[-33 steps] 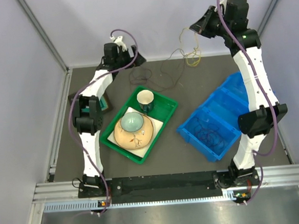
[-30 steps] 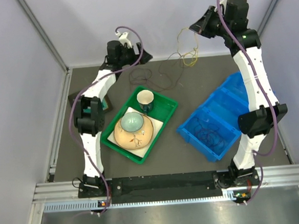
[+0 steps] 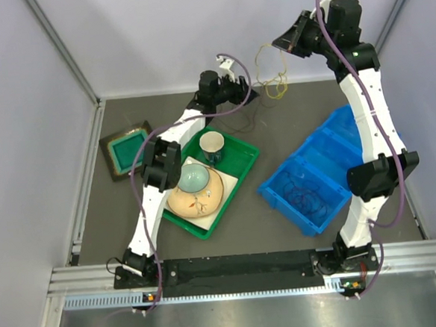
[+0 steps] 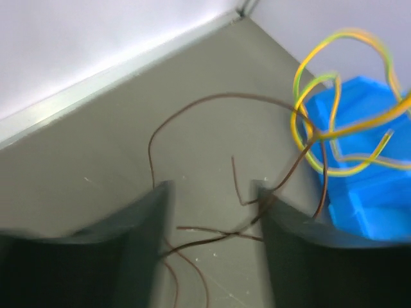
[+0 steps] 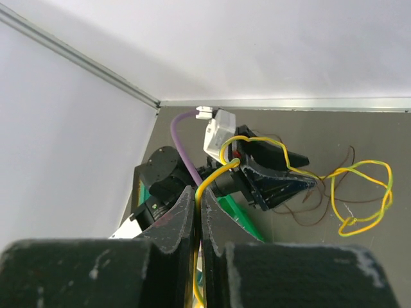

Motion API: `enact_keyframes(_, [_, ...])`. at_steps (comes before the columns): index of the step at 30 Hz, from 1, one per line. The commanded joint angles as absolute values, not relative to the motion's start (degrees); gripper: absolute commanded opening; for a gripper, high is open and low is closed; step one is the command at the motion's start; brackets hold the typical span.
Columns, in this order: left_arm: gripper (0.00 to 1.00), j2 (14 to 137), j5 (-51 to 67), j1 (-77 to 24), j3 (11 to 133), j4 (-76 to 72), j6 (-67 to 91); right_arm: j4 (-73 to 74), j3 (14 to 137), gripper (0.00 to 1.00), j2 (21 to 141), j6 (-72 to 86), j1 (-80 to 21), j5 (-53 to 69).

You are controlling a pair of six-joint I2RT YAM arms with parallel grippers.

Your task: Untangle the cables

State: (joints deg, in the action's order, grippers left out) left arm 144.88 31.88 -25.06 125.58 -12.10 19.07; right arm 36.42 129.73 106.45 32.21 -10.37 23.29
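My right gripper is raised at the back right and shut on a yellow-green cable, which runs up between the closed fingers. That cable hangs in loops above the table. Thin dark brown cables lie on the grey floor below it. My left gripper is low over them, open. In the left wrist view a brown cable crosses the gap between the fingers, touching neither that I can see. The yellow-green cable hangs to the right of that gap.
A green tray holds a cup and a pale blue bowl on a peach dish. A blue bin at the right has dark wires inside. A green-framed square lies at left. Walls close the back.
My left arm has swung right from the back left to the brown cables at the back middle, and its jaws have narrowed. The right arm holds still with the yellow-green cable.
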Motion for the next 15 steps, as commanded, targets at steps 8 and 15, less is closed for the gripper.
enact_keyframes(8, [0.0, 137.7, 21.5, -23.4, 121.0, -16.2, 18.5, 34.2, 127.3, 0.0, 100.8, 31.3, -10.6, 22.2])
enact_keyframes(15, [0.0, 131.4, 17.9, -17.2, 109.3, -23.4, 27.7, 34.2, 124.1, 0.0, 95.0, 28.7, -10.5, 16.0])
